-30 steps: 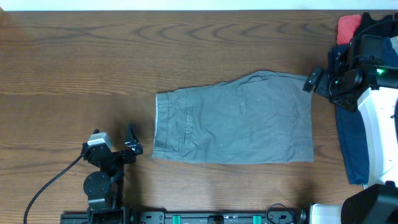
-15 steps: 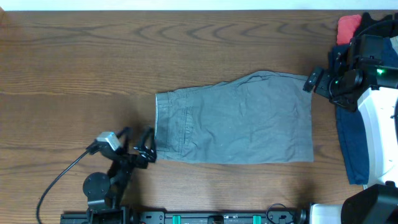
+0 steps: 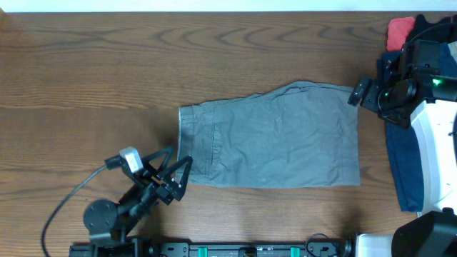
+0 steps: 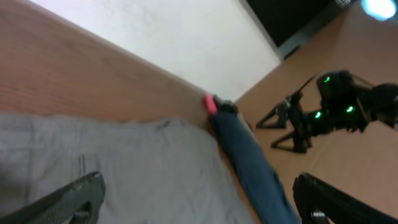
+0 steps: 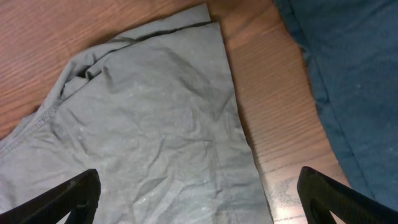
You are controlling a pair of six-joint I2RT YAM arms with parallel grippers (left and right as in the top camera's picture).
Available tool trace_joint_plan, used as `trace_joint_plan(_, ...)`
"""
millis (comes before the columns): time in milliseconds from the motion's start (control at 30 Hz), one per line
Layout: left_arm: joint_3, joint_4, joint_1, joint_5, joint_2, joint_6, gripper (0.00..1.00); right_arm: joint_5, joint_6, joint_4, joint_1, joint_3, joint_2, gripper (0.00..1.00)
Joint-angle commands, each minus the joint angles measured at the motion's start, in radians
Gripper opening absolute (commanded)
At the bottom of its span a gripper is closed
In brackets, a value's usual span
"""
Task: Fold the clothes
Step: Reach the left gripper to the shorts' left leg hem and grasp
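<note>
Where your left fingers [image 4: 74,200] stand: spread wide, nothing between them; whether the left gripper [image 3: 181,155] is in contact with the near waistband corner, unclear.
Your right gripper [image 3: 358,93]: jaws wide too, empty, hovering at the far hem corner.
Task piece: grey-khaki cotton shorts [image 3: 271,135], flat mid-way across the brown wooden table [image 3: 86,71], waistband [image 3: 187,143] left, hems right.
Handling: light, limp, likely to sag and crease; not slippery.
Hold: pinch waistband and hem corners, where seams give you thickness.
Also waiting: dark blue garment [image 3: 404,168], right edge, partly under the right arm.
</note>
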Motion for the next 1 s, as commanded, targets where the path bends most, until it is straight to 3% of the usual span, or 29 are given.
trace_joint_plan(0, 0.206, -0.135, 0.003, 0.025, 0.163, 0.272, 0.98, 0.010, -0.004, 0.000, 0.000, 0.002, -0.002, 0.99)
trace_joint_plan(100, 0.404, -0.312, 0.003, -0.013, 0.343, 0.430, 0.98, 0.010, -0.004, 0.000, 0.000, 0.002, -0.002, 0.99)
trace_joint_plan(233, 0.681, -0.604, -0.006, -0.205, 0.576, 0.582, 0.98, 0.010, -0.004, 0.000, 0.000, 0.002, -0.002, 0.99)
trace_joint_plan(400, 0.930, -0.898, -0.056, -0.523, 0.808, 0.597, 0.98, 0.010, -0.004, 0.000, 0.000, 0.002, -0.002, 0.99)
trace_joint_plan(633, 0.956, -0.906, -0.063, -0.541, 0.988, 0.572, 0.98, 0.010, -0.004, 0.000, 0.000, 0.002, -0.002, 0.99)
trace_joint_plan(833, 0.956, -0.907, -0.063, -0.541, 1.117, 0.332, 0.98, 0.010, -0.004, 0.000, 0.000, 0.002, -0.002, 0.99)
trace_joint_plan(967, 0.944, -0.905, -0.065, -0.541, 1.193, 0.323, 0.98, 0.010, -0.004, 0.000, 0.000, 0.002, -0.002, 0.99)
